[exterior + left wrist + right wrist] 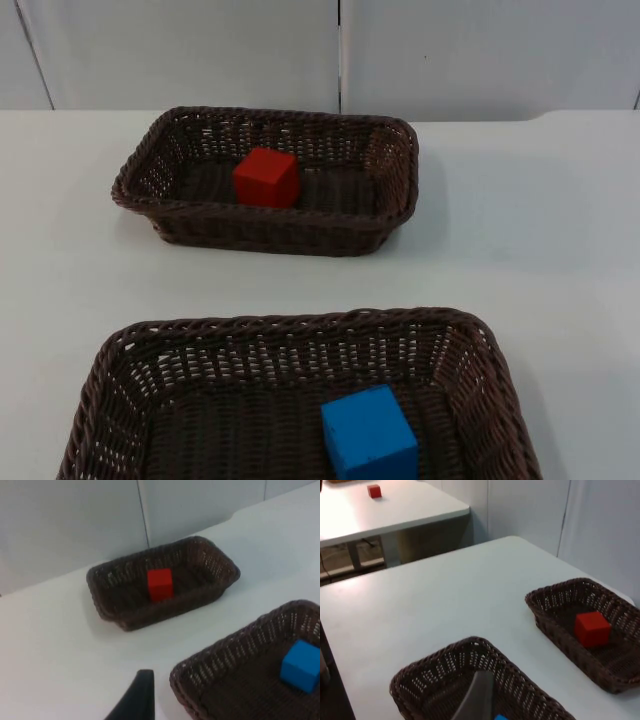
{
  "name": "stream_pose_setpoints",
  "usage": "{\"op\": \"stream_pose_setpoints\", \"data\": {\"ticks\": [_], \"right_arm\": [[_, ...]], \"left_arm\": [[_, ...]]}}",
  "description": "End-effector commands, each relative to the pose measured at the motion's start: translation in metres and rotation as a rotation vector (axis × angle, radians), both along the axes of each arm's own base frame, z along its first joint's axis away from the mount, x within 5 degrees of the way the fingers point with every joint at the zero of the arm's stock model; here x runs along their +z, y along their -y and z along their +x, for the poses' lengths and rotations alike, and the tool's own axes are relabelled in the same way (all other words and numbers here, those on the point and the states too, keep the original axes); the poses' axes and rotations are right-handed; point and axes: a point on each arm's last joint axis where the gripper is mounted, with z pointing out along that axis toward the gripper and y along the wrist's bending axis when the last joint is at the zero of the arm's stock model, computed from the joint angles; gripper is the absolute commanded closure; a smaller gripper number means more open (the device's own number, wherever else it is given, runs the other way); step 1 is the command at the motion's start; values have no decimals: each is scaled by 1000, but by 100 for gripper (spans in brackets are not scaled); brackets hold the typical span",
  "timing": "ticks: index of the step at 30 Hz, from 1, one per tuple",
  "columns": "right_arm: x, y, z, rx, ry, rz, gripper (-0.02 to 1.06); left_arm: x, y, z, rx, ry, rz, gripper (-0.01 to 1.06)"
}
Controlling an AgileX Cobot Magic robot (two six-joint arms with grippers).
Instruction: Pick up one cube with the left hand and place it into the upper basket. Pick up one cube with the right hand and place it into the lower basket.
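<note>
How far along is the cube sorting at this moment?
Both placements look done: the red cube lies in the upper basket, the blue cube in the lower basket. Neither cube is held. Nothing appears left; no cube lies on the white table.

Two dark brown baskets of woven wicker, the upper basket point(400, 160) and the lower basket point(120, 380), show a rough, open weave with a braided rim and a faint sheen on the strands, set on a smooth, matt white table top point(520, 250). A red cube point(267, 178) in the upper basket and a blue cube point(369, 433) in the lower basket have plain, smooth, matt faces with no visible grain, their material not clear. Behind the table's far edge the grey partition wall point(480, 50) looks flat and matt, and the black fingertip point(137, 697) seen from the left wrist has a smooth, dull finish.
</note>
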Motion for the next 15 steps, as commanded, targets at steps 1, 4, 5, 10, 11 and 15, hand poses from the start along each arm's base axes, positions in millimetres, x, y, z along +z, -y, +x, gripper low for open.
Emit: {"op": "stream_pose_setpoints", "data": {"ticks": [1,4,5,10,11,15], "right_arm": [[-2,2,-2,6,6,-32,26],[-4,3,-2,7,-1,-48,26],[-4,3,-2,8,-2,-49,26],[-7,5,-4,6,-23,-83,26],[-7,7,-5,6,-17,-80,26],[-6,13,-10,9,-5,-78,26]], "left_arm": [[-18,-2,-1,28,-20,-21,5],[-30,-3,5,66,-76,-19,5],[-33,-3,6,73,-90,-16,5],[-44,-4,12,93,-116,5,5],[-44,-4,12,95,-115,8,5],[-45,-6,14,126,-112,16,5]]}}
